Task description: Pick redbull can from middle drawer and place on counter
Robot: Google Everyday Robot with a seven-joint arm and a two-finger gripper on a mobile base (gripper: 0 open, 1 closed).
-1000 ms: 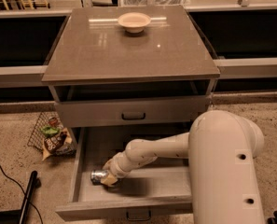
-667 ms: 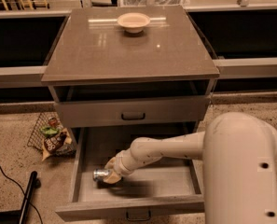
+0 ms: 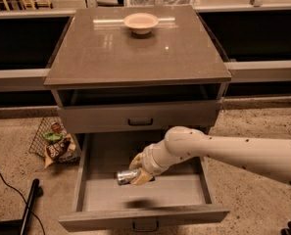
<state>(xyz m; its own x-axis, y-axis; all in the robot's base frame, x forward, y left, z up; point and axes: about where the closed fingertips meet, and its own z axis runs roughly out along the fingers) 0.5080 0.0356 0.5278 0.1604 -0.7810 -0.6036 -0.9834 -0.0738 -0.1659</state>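
Jaws tight around the redbull can (image 3: pixel 126 176), well above the floor of the open middle drawer (image 3: pixel 177 192)

Arm (image 3: pixel 233 152) in from R, wrist (image 3: pixel 154 161) angled L; end effector (image 3: pixel 136 173) above middle drawer (image 3: pixel 106 199) floor, clamped round redbull can (image 3: pixel 124 177).
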